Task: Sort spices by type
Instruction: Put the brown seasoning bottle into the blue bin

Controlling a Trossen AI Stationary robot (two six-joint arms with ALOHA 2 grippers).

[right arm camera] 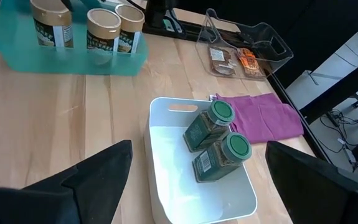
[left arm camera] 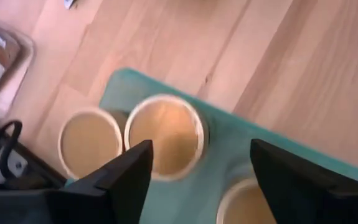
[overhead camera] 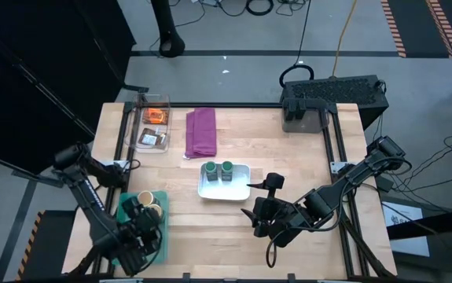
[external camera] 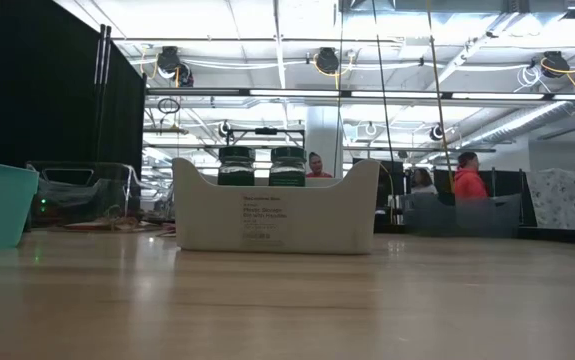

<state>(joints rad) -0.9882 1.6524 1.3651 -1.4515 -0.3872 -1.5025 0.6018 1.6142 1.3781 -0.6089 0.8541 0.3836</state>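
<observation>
Three tan-lidded spice jars (left arm camera: 165, 134) stand in a teal bin (left arm camera: 228, 149) at the table's near left. My left gripper (left arm camera: 197, 180) hovers open just above them, its fingers clear of the lids. Two green-lidded jars (right arm camera: 219, 140) sit in a white tray (right arm camera: 166, 186) at the table's middle. My right gripper (right arm camera: 207, 186) waits open to the near right of that tray, holding nothing. An orange packet (overhead camera: 156, 116) and a dark brown packet (overhead camera: 152, 139) lie in a clear tray (overhead camera: 141, 126) at the far left.
A folded purple cloth (overhead camera: 201, 131) lies flat between the clear tray and the white tray. A dark grey bin sits at the far right corner. Bare wood lies along the near edge and the right side. People stand in the room behind.
</observation>
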